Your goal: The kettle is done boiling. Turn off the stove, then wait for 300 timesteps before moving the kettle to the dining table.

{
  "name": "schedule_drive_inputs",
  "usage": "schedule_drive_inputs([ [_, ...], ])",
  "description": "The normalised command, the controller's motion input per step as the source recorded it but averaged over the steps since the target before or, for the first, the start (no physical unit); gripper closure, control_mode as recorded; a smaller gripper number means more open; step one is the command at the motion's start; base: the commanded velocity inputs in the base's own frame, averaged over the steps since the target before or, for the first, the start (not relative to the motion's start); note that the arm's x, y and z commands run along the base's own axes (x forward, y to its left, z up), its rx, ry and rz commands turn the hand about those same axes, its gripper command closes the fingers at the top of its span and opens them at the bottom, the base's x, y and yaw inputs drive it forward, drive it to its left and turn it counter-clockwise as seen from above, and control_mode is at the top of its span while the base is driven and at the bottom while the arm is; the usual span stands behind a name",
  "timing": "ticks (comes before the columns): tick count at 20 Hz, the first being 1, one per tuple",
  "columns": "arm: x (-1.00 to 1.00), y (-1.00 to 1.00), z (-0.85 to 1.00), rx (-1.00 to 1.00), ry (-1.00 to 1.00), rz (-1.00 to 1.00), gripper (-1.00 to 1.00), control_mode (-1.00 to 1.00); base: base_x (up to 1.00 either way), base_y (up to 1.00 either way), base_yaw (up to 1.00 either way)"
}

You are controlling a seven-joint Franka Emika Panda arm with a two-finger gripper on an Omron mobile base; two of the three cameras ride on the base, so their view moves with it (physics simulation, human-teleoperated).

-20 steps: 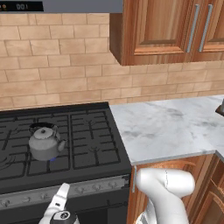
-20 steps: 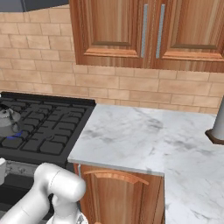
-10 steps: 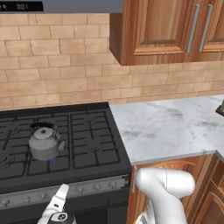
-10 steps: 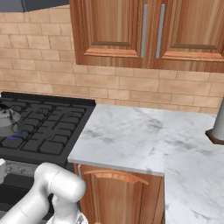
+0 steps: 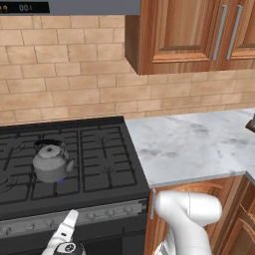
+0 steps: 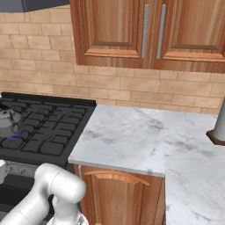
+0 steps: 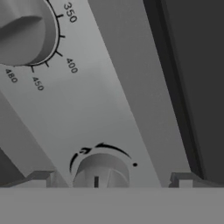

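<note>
The grey kettle (image 5: 50, 162) (image 6: 8, 123) sits on a left grate of the black stove (image 5: 99, 149) (image 6: 48, 127), with a small blue flame (image 5: 60, 180) under it. My gripper (image 7: 111, 180) is open and close against the stove's silver knob strip (image 5: 109, 213). A small knob (image 7: 101, 169) lies between my two fingertips (image 7: 41, 178), and I cannot tell whether they touch it. A larger dial (image 7: 24, 30) with temperature numbers is at the upper left of the hand view. My hand (image 5: 67, 229) is low in front of the strip, below the kettle.
A marble counter (image 5: 194, 144) (image 6: 145, 136) adjoins the stove on the right, with a grey cylinder on a dark base (image 6: 218, 127) at its far right. Wooden wall cabinets (image 5: 199, 35) hang above, and base cabinets (image 6: 118, 193) stand below. A brick backsplash runs behind.
</note>
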Motion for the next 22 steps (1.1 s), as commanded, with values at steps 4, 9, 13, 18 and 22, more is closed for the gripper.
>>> schedule_drive_inputs([
  [4, 0.19, 0.02, -0.2, 0.0, 0.0, 0.02, -1.0, -1.0, 0.0, 0.0, 0.0],
  [9, 0.17, 0.04, -0.19, 0.0, 0.0, 0.02, -1.0, -1.0, 0.0, 0.0, 0.0],
  [13, 0.16, 0.01, -0.17, 0.0, 0.0, 0.02, -1.0, -1.0, 0.0, 0.0, 0.0],
  [18, 0.21, 0.02, -0.17, 0.0, 0.0, 0.02, -1.0, -1.0, 0.0, 0.0, 0.0],
  [22, 0.2, 0.01, -0.19, 0.0, 0.0, 0.02, -1.0, -1.0, 0.0, 0.0, 0.0],
])
